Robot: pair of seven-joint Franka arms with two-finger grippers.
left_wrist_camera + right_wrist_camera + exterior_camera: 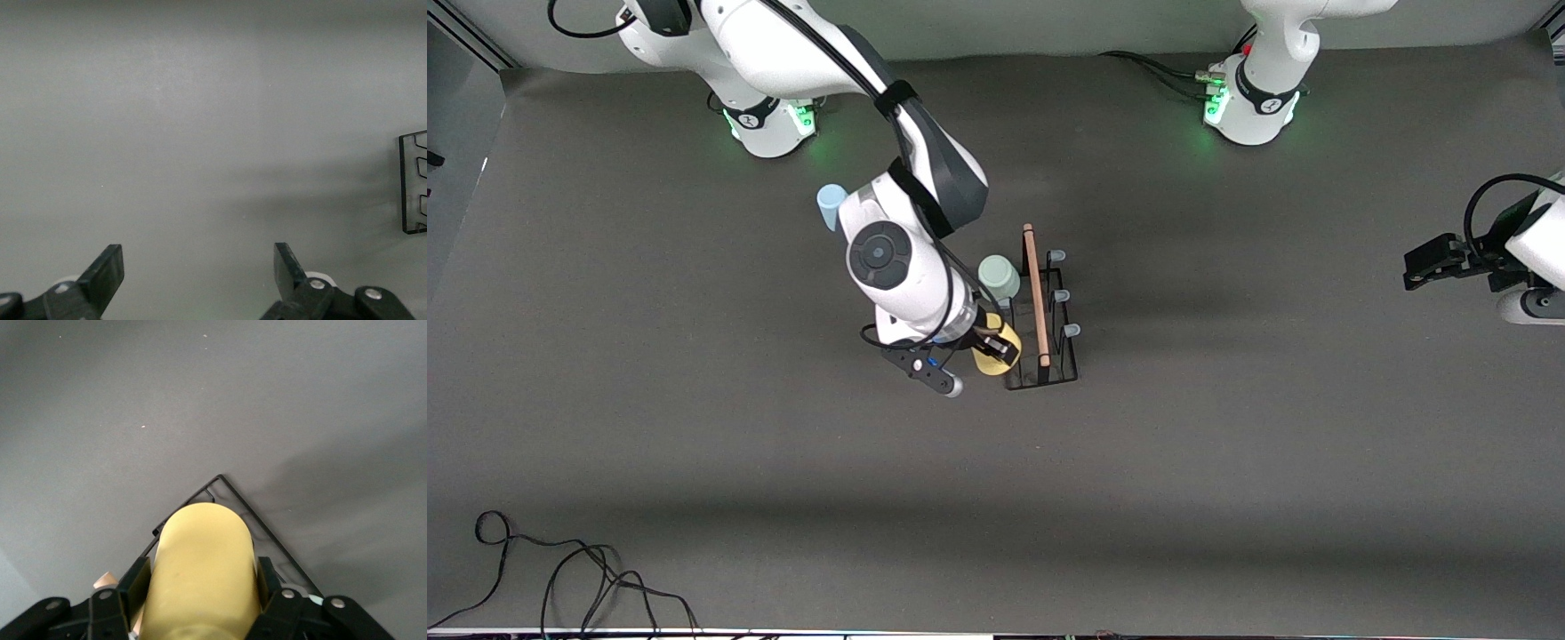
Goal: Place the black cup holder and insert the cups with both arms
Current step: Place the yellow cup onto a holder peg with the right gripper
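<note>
the right gripper (996, 345), clamped on the yellow cup (203, 573), seems to be seating it on the black cup holder (1040, 311), needing a gentle release next, while the left gripper (199, 273) waits open toward its end of the table.

Yellow cup (203, 577), grey-green cup (999, 276), light blue cup (831, 204), black rack (1064, 369) (wooden rod)

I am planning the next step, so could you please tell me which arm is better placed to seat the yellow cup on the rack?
Right. Its claw holds the yellow cup at the black cup holder; the left claw waits open.
</note>
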